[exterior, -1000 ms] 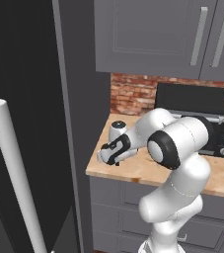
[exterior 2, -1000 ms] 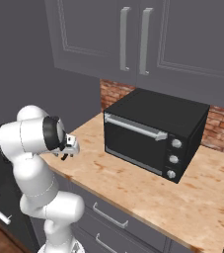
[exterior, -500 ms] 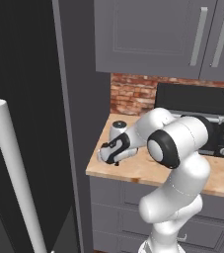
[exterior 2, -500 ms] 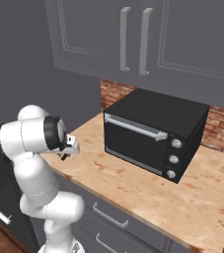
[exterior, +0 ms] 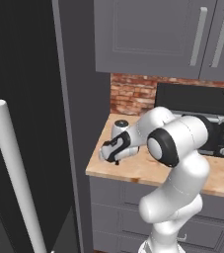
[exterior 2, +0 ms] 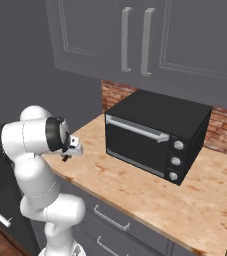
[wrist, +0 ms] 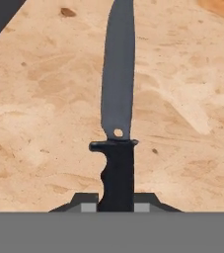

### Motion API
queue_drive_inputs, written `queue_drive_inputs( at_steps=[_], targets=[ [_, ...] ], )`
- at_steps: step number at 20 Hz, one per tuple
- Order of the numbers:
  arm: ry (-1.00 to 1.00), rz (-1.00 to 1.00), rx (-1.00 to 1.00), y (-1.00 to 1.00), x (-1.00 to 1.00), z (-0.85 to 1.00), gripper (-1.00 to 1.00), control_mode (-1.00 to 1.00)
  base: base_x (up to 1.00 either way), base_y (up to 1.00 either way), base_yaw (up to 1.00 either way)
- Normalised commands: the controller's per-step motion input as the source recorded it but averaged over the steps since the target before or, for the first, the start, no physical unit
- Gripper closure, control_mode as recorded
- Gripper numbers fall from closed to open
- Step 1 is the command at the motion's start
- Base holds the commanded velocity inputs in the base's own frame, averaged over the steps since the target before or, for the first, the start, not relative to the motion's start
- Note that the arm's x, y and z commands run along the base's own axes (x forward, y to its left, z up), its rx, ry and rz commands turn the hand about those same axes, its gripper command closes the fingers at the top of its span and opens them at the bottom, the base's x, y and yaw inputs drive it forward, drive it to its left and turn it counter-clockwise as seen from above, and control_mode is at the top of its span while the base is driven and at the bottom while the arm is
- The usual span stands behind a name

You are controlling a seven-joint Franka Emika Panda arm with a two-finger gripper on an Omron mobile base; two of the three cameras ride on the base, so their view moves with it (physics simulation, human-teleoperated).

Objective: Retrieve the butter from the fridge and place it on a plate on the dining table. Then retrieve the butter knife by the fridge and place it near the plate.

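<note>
I have the tool [wrist: 116,206] clenched on the black handle of the butter knife [wrist: 117,123]; the blade points away from the hand, flat over the wooden desk [wrist: 39,113], so the grip sits at the handle end, probably to keep the blade clear of the fingers; in the left base view the tool [exterior: 114,150] sits low at the desk's left end, beside the dark fridge [exterior: 29,123]; I judge the lift comes next; no readable writing or brand on knife, fridge or toaster oven [exterior 2: 155,135].
</note>
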Motion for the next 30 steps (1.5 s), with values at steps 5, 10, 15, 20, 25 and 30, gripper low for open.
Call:
queue_drive_inputs(
  at_steps=[5, 10, 15, 20, 25, 30],
  targets=[
    [0.0, -0.02, 0.0, -0.18, 0.06, 0.0, 1.0, -1.0, 0.0, 0.0, 0.0],
    [0.0, -0.06, 0.0, -0.18, -0.07, 0.28, 1.0, -1.0, 0.0, 0.0, 0.0],
    [0.0, -0.13, 0.0, -0.23, -0.49, 0.64, 1.0, -1.0, 0.0, 0.0, 0.0],
    [0.03, -0.15, 0.0, -0.14, -0.78, 0.93, 1.0, -1.0, 0.0, 0.0, 0.0],
    [0.03, -0.13, 0.0, -0.06, -0.9, 0.88, 1.0, -1.0, 0.0, 0.0, 0.0],
    [0.0, -0.11, 0.0, -0.02, -0.91, 0.7, 1.0, -1.0, 0.0, 0.0, 0.0]
  ],
)
